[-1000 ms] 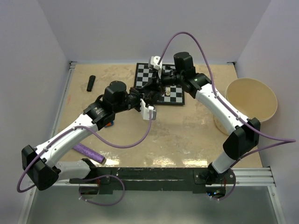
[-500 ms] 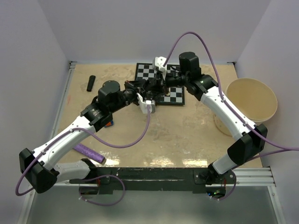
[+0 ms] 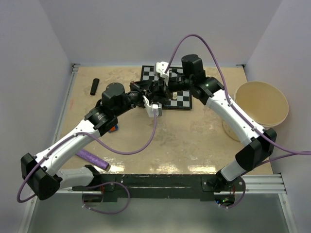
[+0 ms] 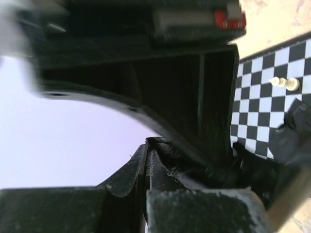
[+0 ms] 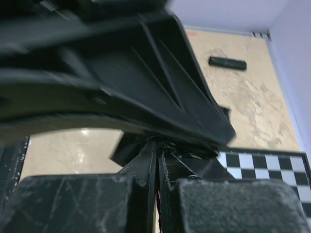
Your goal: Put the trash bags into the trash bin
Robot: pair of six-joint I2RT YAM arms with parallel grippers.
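A crumpled black trash bag (image 3: 159, 95) hangs between my two grippers above the near edge of the chessboard (image 3: 181, 99). My left gripper (image 3: 153, 91) is shut with wrinkled black film (image 4: 194, 167) pinched at its tips (image 4: 146, 145). Facing it tip to tip, my right gripper (image 3: 163, 90) is also shut on the film (image 5: 194, 167), its tips (image 5: 158, 145) close under the other gripper's body. A short black roll (image 3: 94, 86) lies at the far left of the table, seen too as the roll (image 5: 227, 63). The cream trash bin (image 3: 261, 104) stands at the right edge.
A purple textured roll (image 3: 92, 159) lies near the left arm's base. White chess pieces (image 4: 284, 83) stand on the chessboard (image 4: 272, 97). A small red and blue object (image 3: 113, 128) sits under the left forearm. Purple cables loop over both arms.
Both grippers stayed shut together. The left gripper has pushed farther over the chessboard, and the right wrist swung slightly right and back again.
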